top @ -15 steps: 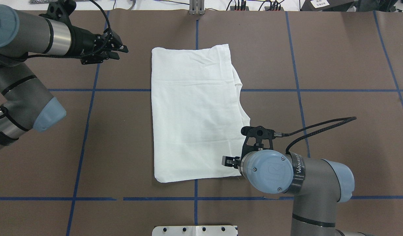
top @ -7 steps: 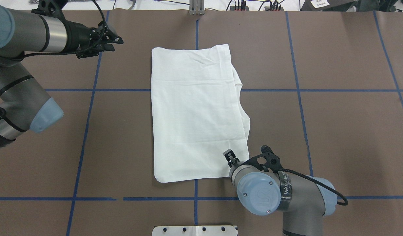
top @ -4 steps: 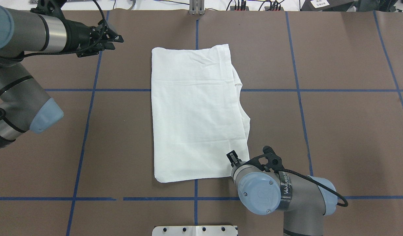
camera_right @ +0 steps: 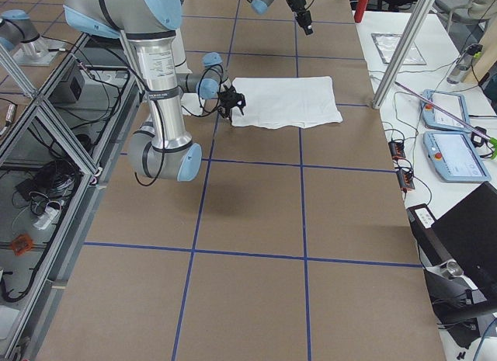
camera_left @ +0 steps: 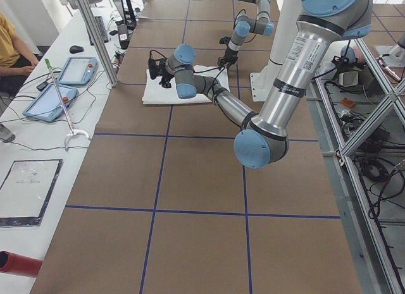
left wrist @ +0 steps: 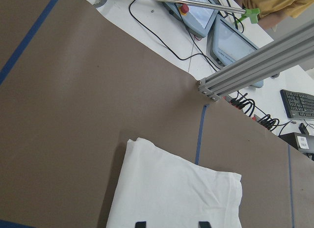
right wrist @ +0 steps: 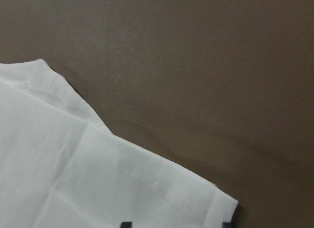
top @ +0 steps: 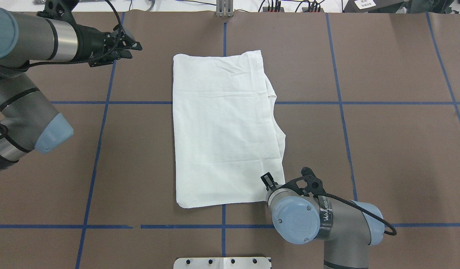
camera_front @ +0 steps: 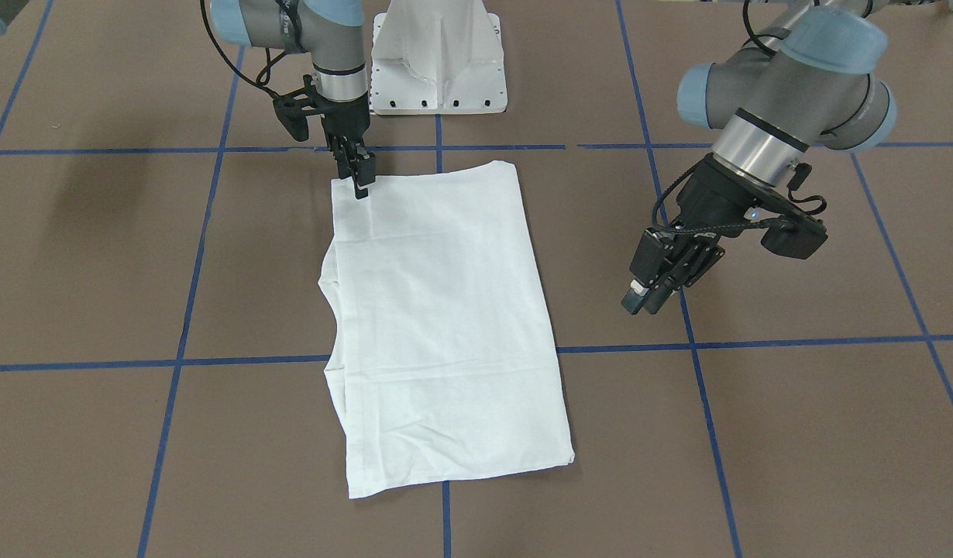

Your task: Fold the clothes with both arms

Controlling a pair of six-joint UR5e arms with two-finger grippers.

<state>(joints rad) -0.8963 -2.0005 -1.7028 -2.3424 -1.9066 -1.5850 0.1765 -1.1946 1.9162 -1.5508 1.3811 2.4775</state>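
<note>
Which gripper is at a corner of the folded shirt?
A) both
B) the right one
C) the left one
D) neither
B: the right gripper is at the shirt's corner nearest the robot's base, with its fingertips straddling that corner in its wrist view. The left gripper is over the table, apart from the cloth.

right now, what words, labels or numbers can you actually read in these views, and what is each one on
"WANJEE...": black band around the silver-grey right arm near its wrist; the last letters are unclear.
White folded cotton T-shirt: no print shows on the upward face.
White paper label beyond the table's far edge: too small to read.
Sticker on the silver-grey left arm: blurred.
</note>
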